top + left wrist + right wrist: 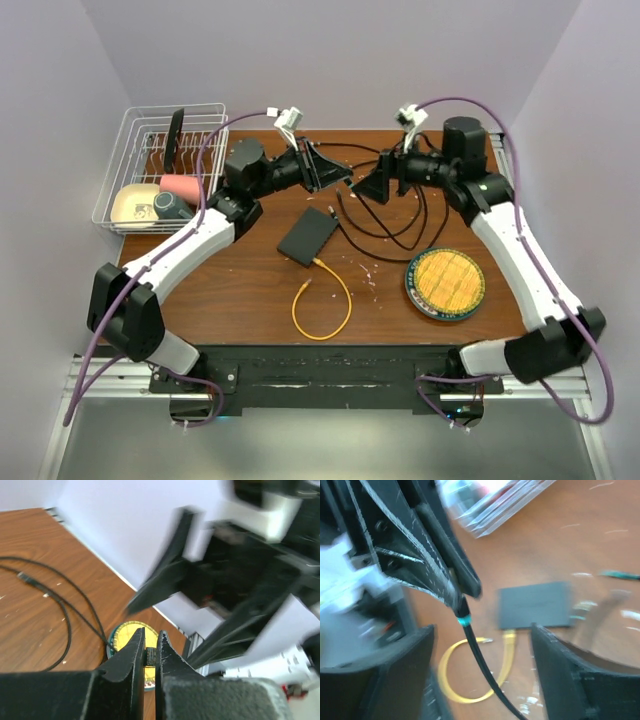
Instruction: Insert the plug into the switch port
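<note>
The switch [308,236] is a flat black box lying mid-table; the right wrist view shows it as well [535,605]. Above the table's far middle, my left gripper [335,172] is shut on the plug [150,656], a small black connector pinched between its fingers [131,652]. Its black cable [480,660], with a teal collar, hangs down from those fingers. My right gripper [372,185] faces the left one at close range. It is open [482,665], with the cable passing between its spread fingers untouched. Which switch sockets are free does not show.
A yellow cable [322,305] loops in front of the switch, one end at the switch's edge. A round yellow-and-dark plate [445,284] lies at the right. A wire dish rack [170,165] with cups stands at the back left. Slack black cable [400,215] lies behind the plate.
</note>
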Robot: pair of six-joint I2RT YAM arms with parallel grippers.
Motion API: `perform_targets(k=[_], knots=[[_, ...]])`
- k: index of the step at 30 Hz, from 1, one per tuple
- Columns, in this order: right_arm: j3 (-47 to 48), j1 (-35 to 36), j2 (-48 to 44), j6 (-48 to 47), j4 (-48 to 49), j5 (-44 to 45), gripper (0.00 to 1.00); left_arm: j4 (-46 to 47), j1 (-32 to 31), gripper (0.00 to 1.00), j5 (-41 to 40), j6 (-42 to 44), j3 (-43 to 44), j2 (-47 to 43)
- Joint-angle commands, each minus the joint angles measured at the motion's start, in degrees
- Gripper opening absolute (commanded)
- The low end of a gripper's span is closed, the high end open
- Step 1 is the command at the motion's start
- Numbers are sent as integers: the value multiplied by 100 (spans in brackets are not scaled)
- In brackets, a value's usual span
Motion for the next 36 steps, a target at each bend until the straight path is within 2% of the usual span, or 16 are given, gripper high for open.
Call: perform_targets(k=[1, 2, 5, 11, 15, 16, 18, 20, 26, 32, 36], knots=[[61, 8, -871, -82, 328, 2136, 86, -560, -20, 0, -1535, -797, 77, -353], [-36, 17, -925, -73, 372, 2303, 91, -822, -37, 0, -1669, -885, 104, -353], [-72, 131, -996, -108, 443, 2567, 94, -1402, -46, 0, -2056, -1184, 341, -335], [446, 973, -505, -354, -84, 3709, 95, -1897, -81, 0, -2391, -1342, 588, -292], [535, 1317, -241, -425, -146, 3781, 88, -1976, -81, 0, -2250, -1395, 675, -151], [535, 1361, -206, -425, -138, 3746, 82, -1976, -81, 0, -2180, -1387, 710, -134], [500, 1388, -153, -416, -42, 3649, 80, -1967, -90, 0, -2110, -1360, 728, -55], [473, 1432, -109, -416, 12, 3553, 70, -1959, -90, 0, -2013, -1378, 737, -2], [473, 1484, 102, -416, 117, 3325, 62, -1897, -81, 0, -1890, -1387, 720, 34], [359, 1511, 155, -442, 188, 3096, 59, -1879, -90, 0, -1934, -1387, 649, -19], [254, 1546, 164, -442, 196, 3069, 53, -1879, -90, 0, -1925, -1395, 614, -37]])
